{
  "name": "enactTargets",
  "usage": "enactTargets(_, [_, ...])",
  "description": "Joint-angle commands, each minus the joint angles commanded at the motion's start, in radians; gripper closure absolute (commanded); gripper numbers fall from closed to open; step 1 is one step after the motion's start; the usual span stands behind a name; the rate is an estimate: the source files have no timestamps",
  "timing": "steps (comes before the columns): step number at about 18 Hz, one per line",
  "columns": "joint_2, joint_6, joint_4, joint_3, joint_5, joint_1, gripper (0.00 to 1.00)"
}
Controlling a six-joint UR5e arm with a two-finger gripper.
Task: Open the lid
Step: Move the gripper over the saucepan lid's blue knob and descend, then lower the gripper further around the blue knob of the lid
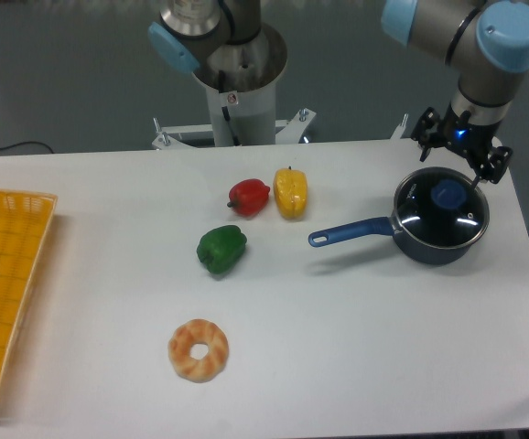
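A dark blue saucepan (pixel 429 240) with a long handle sits at the right of the white table. The lid (pixel 443 212), round dark glass with a metal rim, lies flat on it, its blue knob (pixel 448 193) at the centre. My gripper (pixel 458 151) hangs open just behind and above the pot, fingers spread wide with nothing between them. It is a little above the knob's far side and touches nothing.
A red pepper (pixel 248 197), a yellow pepper (pixel 290 193) and a green pepper (pixel 221 249) lie mid-table. A doughnut (pixel 199 348) lies nearer the front. A yellow basket (pixel 8 283) stands at the left edge. The table's right edge runs close to the pot.
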Motion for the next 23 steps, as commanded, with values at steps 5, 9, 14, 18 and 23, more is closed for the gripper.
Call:
enactTargets(5, [-0.017, -0.041, 0.009, 0.009, -0.002, 0.017, 0.0])
enactTargets(9, [-0.031, -0.107, 0.026, 0.014, 0.0, 0.012, 0.0])
enactTargets(14, [-0.049, -0.135, 0.029, 0.014, -0.014, 0.009, 0.0])
enactTargets(18, [-0.058, -0.146, 0.029, 0.012, -0.011, 0.003, 0.0])
enactTargets(23, [-0.061, -0.141, 0.037, -0.003, -0.011, 0.011, 0.0])
